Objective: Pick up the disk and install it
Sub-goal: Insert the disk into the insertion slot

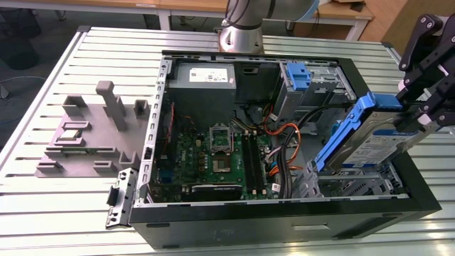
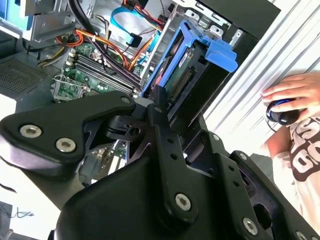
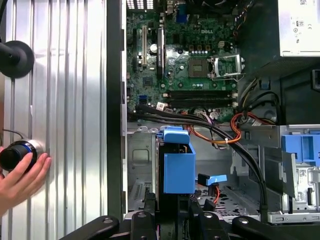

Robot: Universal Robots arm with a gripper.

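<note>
The disk (image 1: 373,141), a silver drive with a blue-and-white label in blue carrier rails, hangs tilted over the drive cage (image 1: 341,184) at the open computer case's corner on the exterior view's right. Its lower end dips into the case. My gripper (image 1: 421,113) is shut on the disk's raised end. In the first wrist view the disk (image 3: 177,170) is seen edge-on above the metal cage floor (image 3: 140,155), with my gripper (image 3: 175,212) clamped round it. In the second wrist view the disk (image 2: 187,75) sits between the black fingers (image 2: 160,107).
The open case (image 1: 284,213) lies on a slatted metal table (image 1: 64,192). Inside are the motherboard (image 1: 220,154), a grey power supply (image 1: 206,77), orange cables (image 1: 288,144) and a bare blue bracket (image 1: 300,77). A grey fixture (image 1: 92,133) stands beside the case. A person's hand (image 3: 20,175) rests on a knob.
</note>
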